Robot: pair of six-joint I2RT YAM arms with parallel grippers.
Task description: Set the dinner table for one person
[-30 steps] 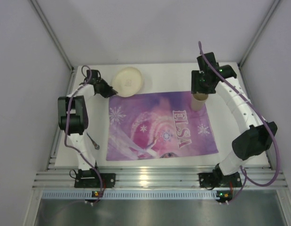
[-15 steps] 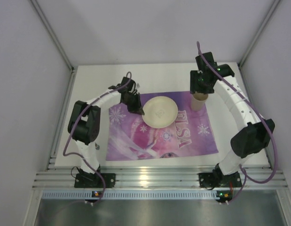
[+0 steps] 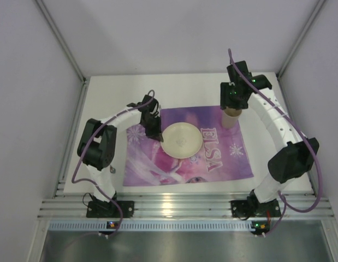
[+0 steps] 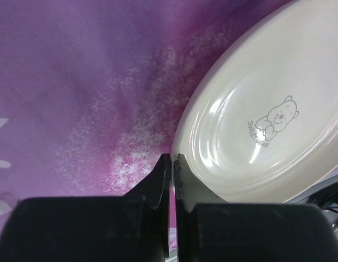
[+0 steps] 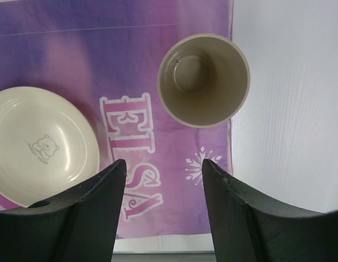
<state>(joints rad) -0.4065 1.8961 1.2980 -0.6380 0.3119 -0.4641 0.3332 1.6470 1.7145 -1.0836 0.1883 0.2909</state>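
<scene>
A cream plate (image 3: 182,141) with a small bear print sits over the middle of the purple "ELSA" placemat (image 3: 223,158), which lies on the white dinner table (image 3: 106,103). My left gripper (image 3: 156,131) is shut on the plate's left rim. In the left wrist view its jaws (image 4: 172,161) pinch the rim of the plate (image 4: 267,125). A beige cup (image 3: 230,118) stands upright on the placemat's far right corner. My right gripper (image 3: 233,100) hovers open above it. The right wrist view shows the empty cup (image 5: 204,79) and the plate (image 5: 43,147) beyond my open gripper (image 5: 163,170).
A ribbed aluminium rail (image 3: 179,207) runs along the near edge of the table. Slanted frame posts (image 3: 62,41) and grey walls close in the sides and back. Bare white tabletop (image 5: 289,109) lies right of the placemat.
My left gripper carried the plate from the table's far left onto the placemat, then a little nearer and to the left. The right arm and the cup have not moved.
</scene>
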